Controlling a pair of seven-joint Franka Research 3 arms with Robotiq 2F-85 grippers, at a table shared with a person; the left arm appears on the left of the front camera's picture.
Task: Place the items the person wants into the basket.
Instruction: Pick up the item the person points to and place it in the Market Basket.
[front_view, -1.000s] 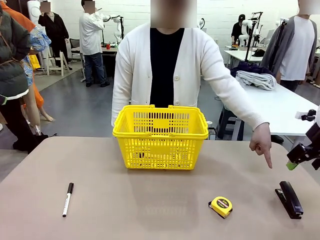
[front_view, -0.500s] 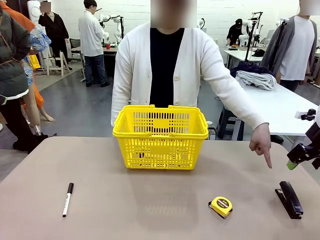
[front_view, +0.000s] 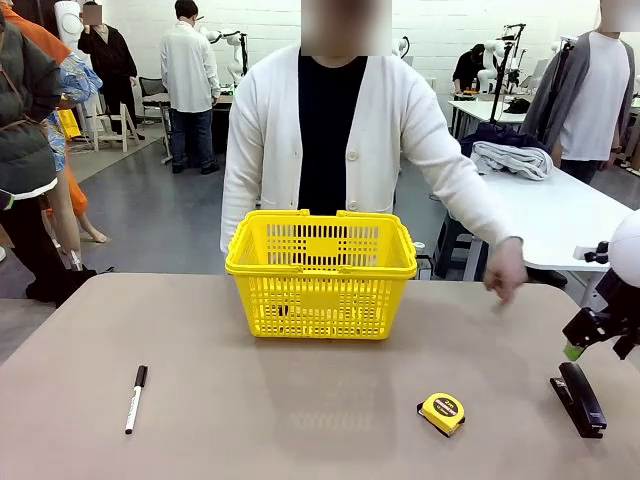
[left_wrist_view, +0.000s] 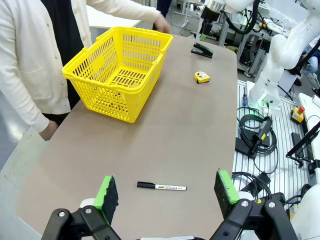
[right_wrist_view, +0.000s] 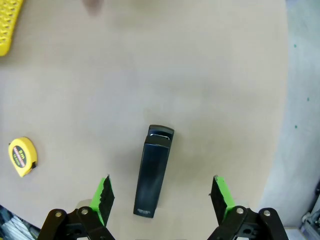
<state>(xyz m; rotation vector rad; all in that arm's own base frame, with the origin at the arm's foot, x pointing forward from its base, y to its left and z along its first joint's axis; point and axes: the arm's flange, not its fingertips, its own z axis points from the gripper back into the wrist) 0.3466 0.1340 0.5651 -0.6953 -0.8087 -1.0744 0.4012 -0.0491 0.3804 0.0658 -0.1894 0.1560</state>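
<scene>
Right gripper (right_wrist_view: 162, 196) is held wide open above the stapler (right_wrist_view: 154, 171), which lies on the table (front_view: 300, 400). Farther off, the basket (front_view: 321, 272) stands before the person, whose hand (front_view: 506, 269) is seemingly blurred.

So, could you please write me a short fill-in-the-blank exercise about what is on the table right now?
1. The large yellow plastic lattice basket stands on the table directly in front of the ____.
2. The long black stapler lies below the open fingers of the ____ gripper.
3. The squat yellow tape measure lies between the white marker with a black cap and the ____.

Missing words: person; right; stapler
</scene>
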